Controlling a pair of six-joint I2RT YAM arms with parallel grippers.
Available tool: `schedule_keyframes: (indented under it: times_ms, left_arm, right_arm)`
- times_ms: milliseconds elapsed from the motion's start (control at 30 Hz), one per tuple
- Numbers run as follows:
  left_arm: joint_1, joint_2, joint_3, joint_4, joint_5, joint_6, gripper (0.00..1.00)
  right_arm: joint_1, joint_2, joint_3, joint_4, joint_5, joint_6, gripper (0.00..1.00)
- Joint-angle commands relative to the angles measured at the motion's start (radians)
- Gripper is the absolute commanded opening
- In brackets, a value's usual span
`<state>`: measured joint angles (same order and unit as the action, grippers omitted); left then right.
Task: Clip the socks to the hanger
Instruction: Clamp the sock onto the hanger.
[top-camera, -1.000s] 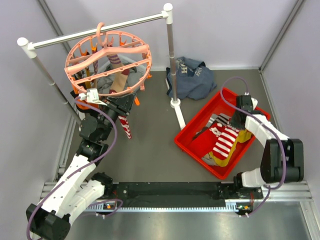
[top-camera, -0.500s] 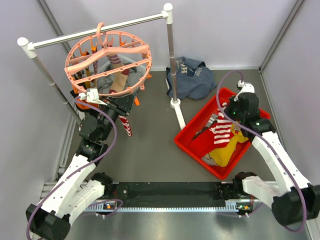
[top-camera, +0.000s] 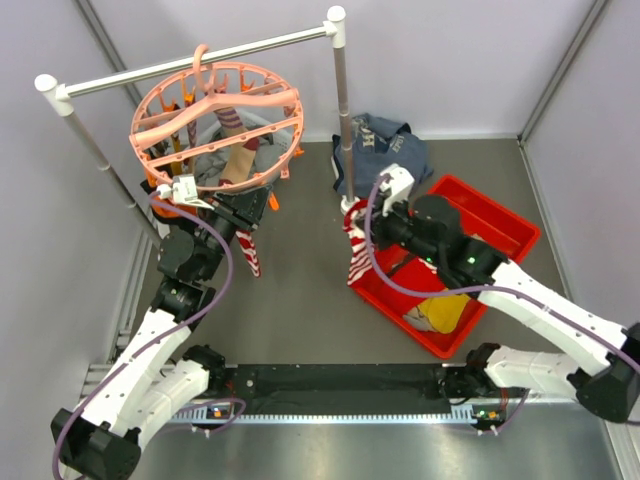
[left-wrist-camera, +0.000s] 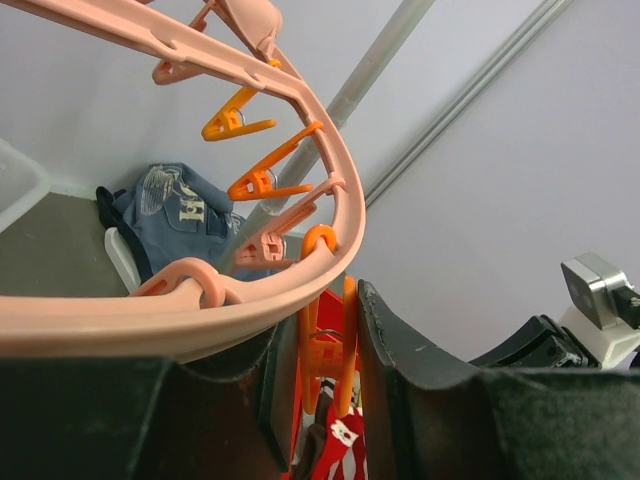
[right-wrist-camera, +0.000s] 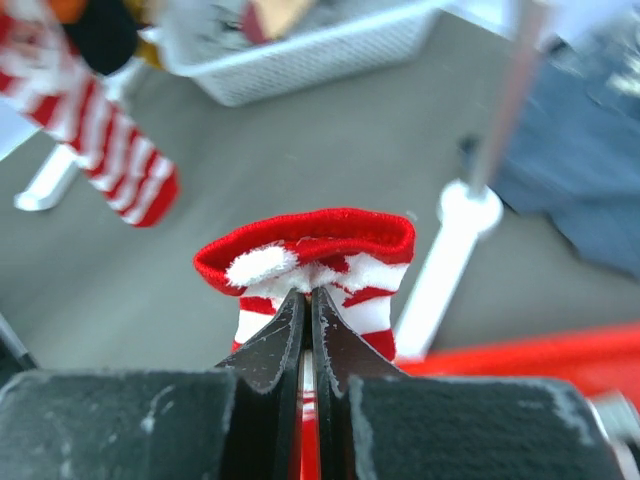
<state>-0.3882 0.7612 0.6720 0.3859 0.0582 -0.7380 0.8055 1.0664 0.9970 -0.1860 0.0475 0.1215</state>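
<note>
The right gripper (right-wrist-camera: 308, 300) is pinched tight on the red cuff of a striped sock (right-wrist-camera: 312, 248). The rest of the sock hangs straight down under it. The sock is soft, light and floppy, so it will likely swing and fold. The cuff looks like the best place to hold, because its thick edge gives a peg something to bite.

The hanger (left-wrist-camera: 120, 320) is up and to the left of this hand. The left gripper (left-wrist-camera: 325, 335) sits just under the ring, squeezing an orange peg (left-wrist-camera: 322, 362).

A second ago the right gripper was low in the red bin (top-camera: 478, 212). Now it has lifted the sock out and carried it left. The left gripper has not moved.
</note>
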Motion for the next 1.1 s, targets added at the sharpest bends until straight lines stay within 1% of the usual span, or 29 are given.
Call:
schedule_keyframes:
  times_ms: [0, 200, 333, 533, 1067]
  left_arm:
    - [0.002, -0.007, 0.047, 0.01, 0.014, 0.008, 0.21]
    - [0.002, -0.007, 0.046, 0.011, 0.019, 0.008, 0.21]
    - [0.002, -0.003, 0.043, 0.013, 0.019, 0.009, 0.21]
    - [0.0, 0.001, 0.034, 0.019, 0.019, 0.014, 0.21]
    - [0.0, -0.002, 0.029, 0.039, 0.038, 0.043, 0.22]
  right_arm:
    - [0.075, 0.092, 0.121, 0.117, -0.011, -0.059, 0.0]
    - [0.142, 0.222, 0.213, 0.14, -0.015, -0.062, 0.0]
    - [0.17, 0.276, 0.253, 0.164, -0.031, -0.048, 0.0]
    - [0.196, 0.351, 0.336, 0.158, -0.043, -0.043, 0.0]
    - [0.219, 0.428, 0.442, 0.115, -0.075, -0.029, 0.0]
